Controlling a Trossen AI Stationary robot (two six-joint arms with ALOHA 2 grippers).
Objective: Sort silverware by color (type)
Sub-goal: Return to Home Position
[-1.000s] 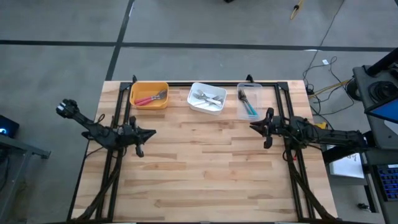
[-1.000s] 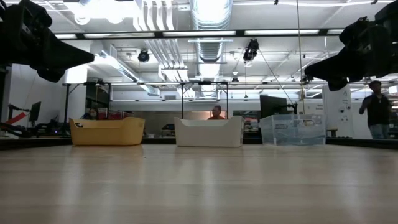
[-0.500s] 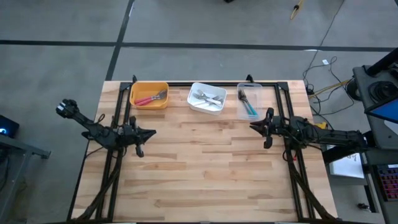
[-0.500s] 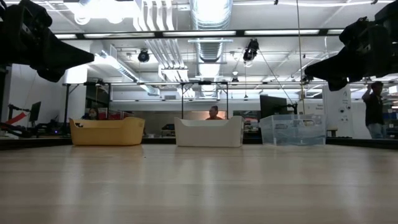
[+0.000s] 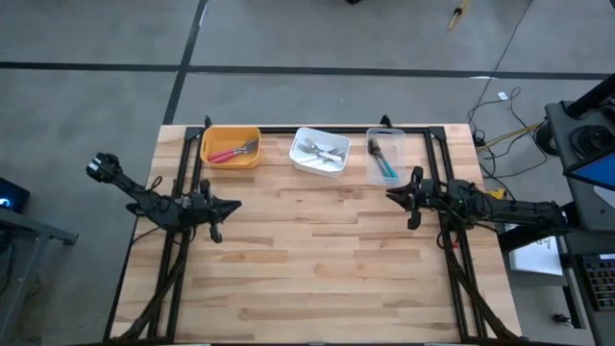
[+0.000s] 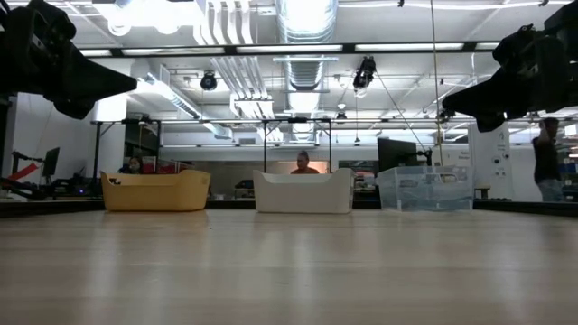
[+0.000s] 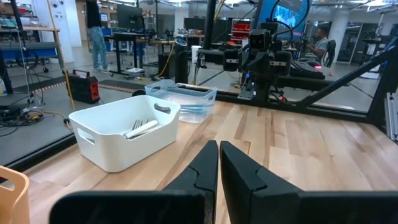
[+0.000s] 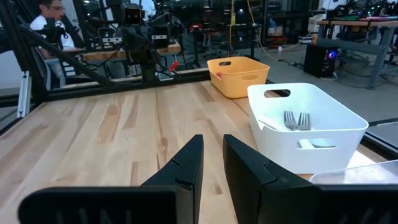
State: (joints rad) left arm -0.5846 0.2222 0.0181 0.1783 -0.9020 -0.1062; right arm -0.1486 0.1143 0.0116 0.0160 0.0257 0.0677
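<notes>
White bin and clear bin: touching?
Apart. The high view shows a strip of bare table between the white bin and the clear bin; the low view shows the same gap.

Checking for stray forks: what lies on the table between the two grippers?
Nothing: in the high view, the light wooden table is bare between the left gripper and the right gripper.

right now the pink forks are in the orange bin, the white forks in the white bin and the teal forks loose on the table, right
Not quite: the high view shows the teal forks lying in the clear bin, not loose on the table. The pink forks are in the orange bin and the white forks in the white bin.
</notes>
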